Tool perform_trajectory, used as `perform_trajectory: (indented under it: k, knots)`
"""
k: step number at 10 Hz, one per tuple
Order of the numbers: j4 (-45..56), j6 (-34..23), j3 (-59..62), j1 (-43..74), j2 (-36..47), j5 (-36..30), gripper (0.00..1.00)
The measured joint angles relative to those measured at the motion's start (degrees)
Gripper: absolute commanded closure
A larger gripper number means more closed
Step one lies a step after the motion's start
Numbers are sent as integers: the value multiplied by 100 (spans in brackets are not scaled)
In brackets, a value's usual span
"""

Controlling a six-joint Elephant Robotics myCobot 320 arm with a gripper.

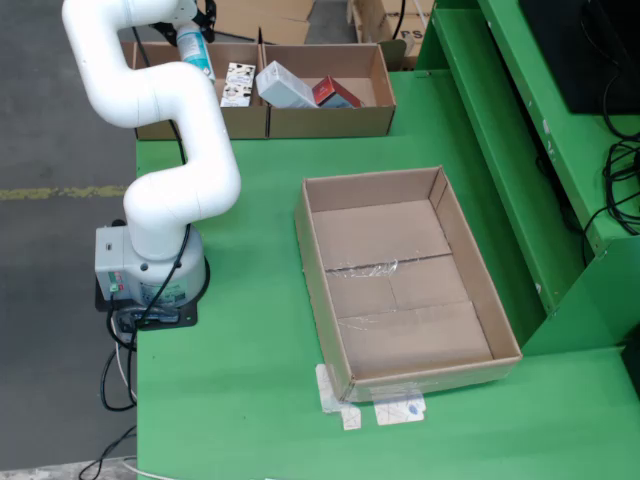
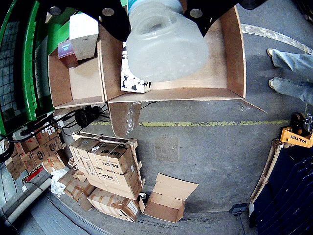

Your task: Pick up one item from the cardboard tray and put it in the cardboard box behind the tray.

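Your arm (image 1: 165,130) is snaking up from its base and reaching over the far cardboard tray (image 1: 330,120). The claw (image 2: 161,10) is gripping a translucent bottle (image 2: 166,41), long axis vertical, base downward, above the tray.

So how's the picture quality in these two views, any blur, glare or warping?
View from above: sharp, evenly lit, glare only on the tape inside the cardboard box. Gripper view: strong fisheye bending, and the held bottle is so close it looks soft and washed out.
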State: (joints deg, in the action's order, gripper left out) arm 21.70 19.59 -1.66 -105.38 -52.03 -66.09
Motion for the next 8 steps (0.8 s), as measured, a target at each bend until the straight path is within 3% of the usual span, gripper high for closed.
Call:
perform_trajectory:
  k: [8]
  knots:
    - [53,53,0,36,0,-70,100]
